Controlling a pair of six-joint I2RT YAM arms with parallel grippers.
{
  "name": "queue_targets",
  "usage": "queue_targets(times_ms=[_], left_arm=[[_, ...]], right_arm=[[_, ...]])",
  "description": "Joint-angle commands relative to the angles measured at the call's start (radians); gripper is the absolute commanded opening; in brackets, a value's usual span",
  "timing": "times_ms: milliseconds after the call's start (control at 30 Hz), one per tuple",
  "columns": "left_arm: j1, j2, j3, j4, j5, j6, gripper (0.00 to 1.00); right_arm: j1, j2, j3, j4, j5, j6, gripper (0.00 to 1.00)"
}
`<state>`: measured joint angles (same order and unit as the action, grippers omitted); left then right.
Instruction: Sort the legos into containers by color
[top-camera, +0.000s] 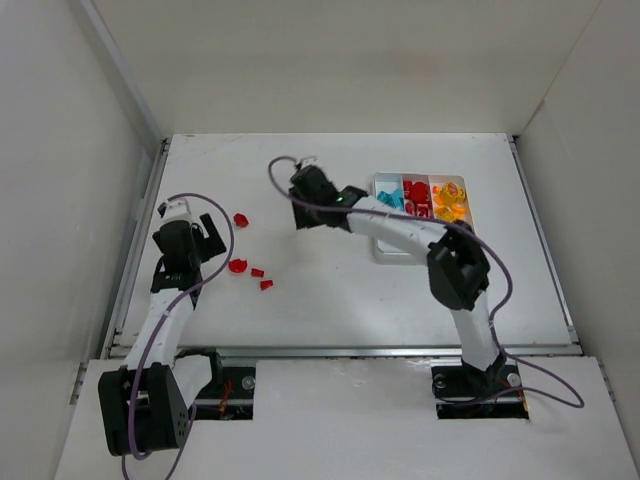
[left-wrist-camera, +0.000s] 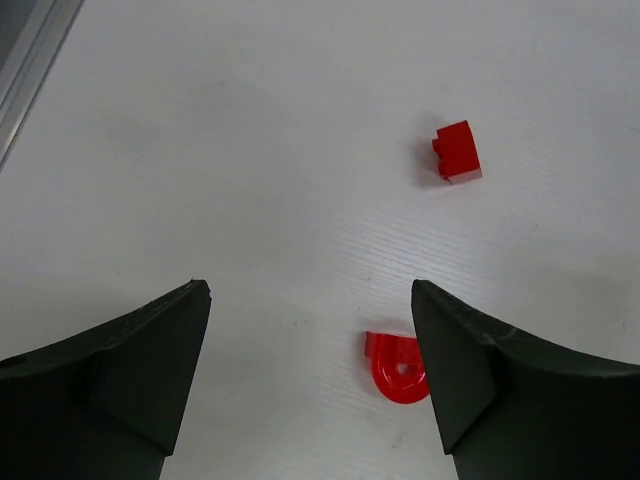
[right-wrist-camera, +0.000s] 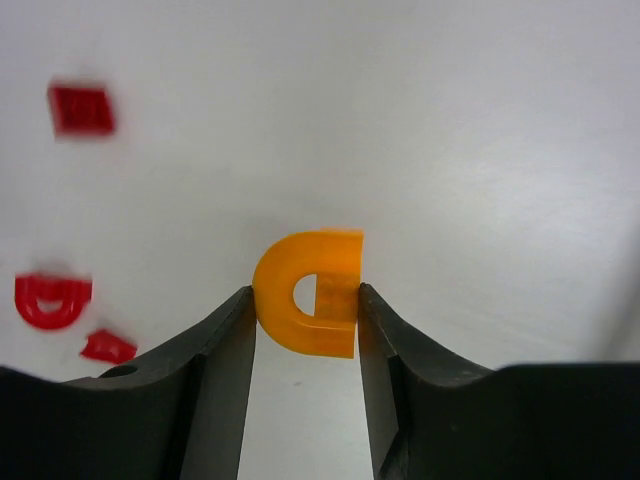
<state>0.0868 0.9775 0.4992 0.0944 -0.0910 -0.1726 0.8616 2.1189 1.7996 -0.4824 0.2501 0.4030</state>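
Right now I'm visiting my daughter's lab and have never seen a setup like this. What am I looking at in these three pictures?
Two robot arms are bolted at the near edge of a white table. The overhead picture looks down on both. The other two pictures come from a small camera on each wrist, so the dark wedges there are that arm's own fingers. A few loose red pieces lie on the table near the left hand, which is open and holds nothing. The right hand pinches an orange arch piece. The white tray already holds teal, red and orange pieces, one colour in each compartment.
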Motion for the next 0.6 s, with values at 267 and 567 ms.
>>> queue_targets(times_ms=[267,567], left_arm=[[-0.081,0.254,0.274,-0.061,0.358,0.598,0.81],[-0.042,0.593,0.619,-0.503,0.714,1.274,0.86]], right_arm=[[-0.551,-0.375,-0.29,-0.047,-0.025,0.074,0.0],[-0.711,-0.32,-0.382,-0.035,-0.002,0.074,0.0]])
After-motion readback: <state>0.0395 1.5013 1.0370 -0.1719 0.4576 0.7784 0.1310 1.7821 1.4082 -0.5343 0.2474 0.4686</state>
